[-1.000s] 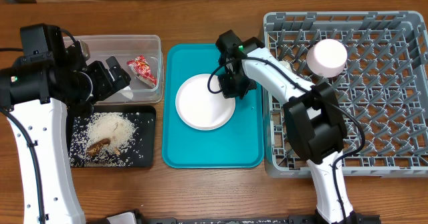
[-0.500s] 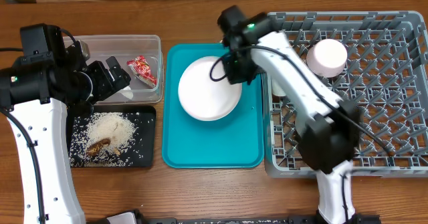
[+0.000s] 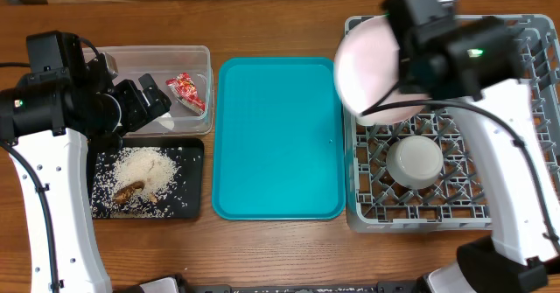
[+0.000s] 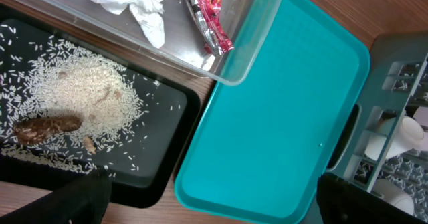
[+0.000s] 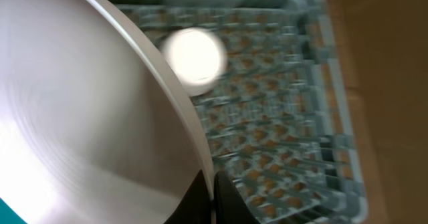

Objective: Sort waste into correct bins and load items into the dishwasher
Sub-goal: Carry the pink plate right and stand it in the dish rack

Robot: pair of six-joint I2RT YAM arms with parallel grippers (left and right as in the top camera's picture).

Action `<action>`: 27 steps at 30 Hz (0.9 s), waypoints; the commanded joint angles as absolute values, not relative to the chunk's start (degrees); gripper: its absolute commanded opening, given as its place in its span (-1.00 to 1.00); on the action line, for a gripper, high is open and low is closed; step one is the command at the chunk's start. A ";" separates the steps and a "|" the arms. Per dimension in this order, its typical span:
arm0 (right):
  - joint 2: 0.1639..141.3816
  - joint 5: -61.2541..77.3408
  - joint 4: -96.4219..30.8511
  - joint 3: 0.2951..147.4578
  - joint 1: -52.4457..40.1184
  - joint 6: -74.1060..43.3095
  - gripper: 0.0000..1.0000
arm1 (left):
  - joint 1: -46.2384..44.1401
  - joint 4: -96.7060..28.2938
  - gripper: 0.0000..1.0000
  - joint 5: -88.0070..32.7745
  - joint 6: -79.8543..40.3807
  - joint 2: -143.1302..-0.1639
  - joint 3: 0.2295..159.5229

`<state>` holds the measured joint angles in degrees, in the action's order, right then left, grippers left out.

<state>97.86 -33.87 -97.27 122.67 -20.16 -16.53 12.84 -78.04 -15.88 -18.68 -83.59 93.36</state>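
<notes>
No wording is legible in any view; the print on the red snack wrapper [image 4: 208, 20], lying in the clear tub [image 4: 174, 23], is too blurred to read.

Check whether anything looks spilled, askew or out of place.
Nothing stands out: the rice lies inside the black tray, napkin and wrapper sit in the clear tub, and the plate is tilted only because the right gripper holds it over the rack.

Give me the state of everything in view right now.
Large white round plate, lifted, tilted, above grey plastic rack
Right gripper, shut on plate rim
Left gripper, open, holding nothing
Clear plastic tub, holds white napkin, red wrapper
Flat black tray, holds rice, brown scrap
Teal tray, bare
Grey plastic rack, white bowl inside
</notes>
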 commanded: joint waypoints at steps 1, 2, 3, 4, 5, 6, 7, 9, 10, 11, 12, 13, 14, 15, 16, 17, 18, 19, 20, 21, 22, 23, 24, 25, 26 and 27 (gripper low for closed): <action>94.91 -43.51 -97.06 123.35 -13.85 -17.61 -0.92 | 12.69 -77.97 0.99 -16.32 -18.85 -83.24 93.91; 94.61 -43.42 -97.06 123.33 -11.99 -17.61 -0.92 | 12.69 -77.97 0.99 -16.32 -18.85 -83.24 93.91; 94.19 -42.83 -97.06 123.17 -9.39 -17.61 -0.92 | 12.69 -77.97 1.00 -16.32 -18.85 -83.24 93.91; 93.73 -42.52 -97.06 122.78 -7.51 -17.63 -0.92 | 12.69 -77.97 1.00 -16.32 -18.85 -83.24 93.91; 93.17 -42.46 -97.06 122.08 -5.52 -17.67 -0.92 | 12.69 -77.97 1.00 -16.32 -18.85 -83.24 93.91; 91.83 -42.98 -97.06 120.29 -1.69 -19.05 -0.92 | 12.69 -77.97 1.00 -16.32 -18.85 -83.24 93.91; 90.96 -43.92 -97.06 119.02 1.10 -21.12 -0.92 | 12.69 -77.97 1.00 -16.32 -18.85 -83.24 93.91; 89.56 -45.50 -96.99 116.66 6.42 -25.85 -0.92 | 12.69 -77.97 0.99 -16.32 -18.85 -83.24 93.91; 89.01 -45.30 -96.51 115.20 9.80 -28.38 -0.92 | 12.69 -77.97 1.00 -16.32 -18.85 -83.24 93.91; 88.97 -44.93 -96.03 114.30 11.92 -29.69 -0.92 | 12.69 -77.97 1.00 -16.32 -18.85 -83.24 93.91; 88.99 -44.88 -95.29 113.32 13.82 -31.20 -0.92 | 12.69 -77.97 1.00 -16.32 -18.85 -83.24 93.91; 88.99 -44.93 -93.78 111.63 15.46 -32.10 -0.92 | 12.69 -77.97 1.00 -16.32 -18.85 -83.24 93.91; 88.99 -44.99 -92.31 110.17 16.29 -32.21 -0.92 | 12.69 -77.97 1.00 -16.32 -18.85 -83.24 93.91; 88.99 -45.08 -90.19 108.14 16.88 -32.21 -0.92 | 12.69 -77.97 1.00 -16.32 -18.85 -83.24 93.91; 88.99 -45.47 -88.40 106.30 17.02 -32.18 -0.92 | 12.69 -77.97 0.99 -16.32 -18.85 -83.24 93.91; 88.99 -46.57 -86.37 103.90 16.97 -32.18 -0.92 | 12.69 -77.97 1.00 -16.32 -18.85 -83.24 93.91; 88.99 -47.70 -84.60 101.75 16.58 -31.83 -0.92 | 12.69 -77.97 1.00 -16.32 -18.85 -83.24 93.91; 88.99 -48.77 -82.52 99.35 15.97 -30.94 -0.92 | 12.69 -77.97 1.00 -16.32 -18.85 -83.24 93.91; 88.99 -49.63 -80.97 97.49 15.31 -29.93 -0.92 | 12.69 -77.97 1.00 -16.32 -18.85 -83.24 93.91; 88.99 -50.57 -79.44 95.64 14.52 -29.06 -0.92 | 12.69 -77.97 1.00 -16.32 -18.85 -83.24 93.91; 88.99 -51.00 -77.69 93.69 13.52 -27.46 -0.92 | 12.69 -77.97 1.00 -16.32 -18.85 -83.24 93.91; 88.99 -50.94 -76.38 92.38 12.69 -25.80 -0.92 | 12.69 -77.97 1.00 -16.32 -18.85 -83.24 93.91; 88.99 -50.98 -75.18 91.00 11.49 -24.45 -0.92 | 12.69 -77.97 1.00 -16.32 -18.85 -83.24 93.91; 88.99 -50.96 -74.26 90.06 10.52 -23.33 -0.92 | 12.69 -77.97 1.00 -16.32 -18.85 -83.24 93.91; 88.99 -50.94 -73.56 89.25 9.39 -22.09 -0.92 | 12.69 -77.97 1.00 -16.32 -18.85 -83.24 93.91; 89.06 -50.96 -72.90 88.53 8.14 -21.02 -0.92 | 12.69 -77.97 1.00 -16.32 -18.85 -83.24 93.91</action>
